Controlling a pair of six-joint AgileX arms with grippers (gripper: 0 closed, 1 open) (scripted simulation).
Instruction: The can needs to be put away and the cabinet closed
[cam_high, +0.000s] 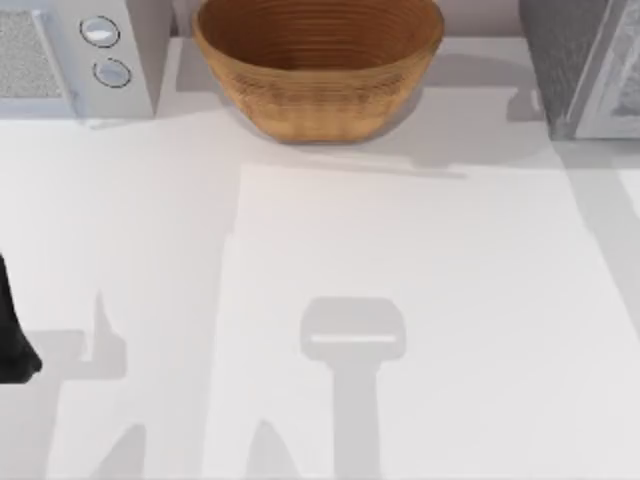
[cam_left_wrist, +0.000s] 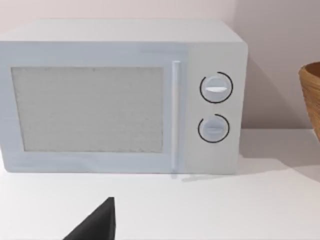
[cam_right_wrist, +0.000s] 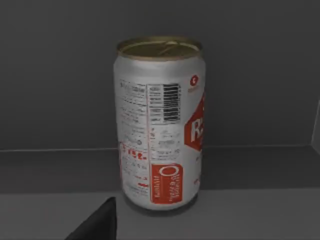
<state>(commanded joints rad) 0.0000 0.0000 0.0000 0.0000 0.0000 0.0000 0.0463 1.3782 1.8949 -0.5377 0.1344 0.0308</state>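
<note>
Can (cam_right_wrist: 159, 122) upright on dark grey cabinet floor (cam_right_wrist: 250, 210), apparently released, right end effector's opening indiscernible, left arm (cam_high: 14, 330) parked at table's (cam_high: 400, 300) left edge.

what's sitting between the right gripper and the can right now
Nothing visible. In the right wrist view the can stands upright on a grey shelf surface against a dark grey wall, with open space in front of it and one dark fingertip low in the foreground.

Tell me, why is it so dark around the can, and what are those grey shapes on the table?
Right wrist view: the can stands inside a dim grey cabinet, shaded. Top view: the bright table carries soft grey shadows, and the wicker bowl throws one too.
</note>
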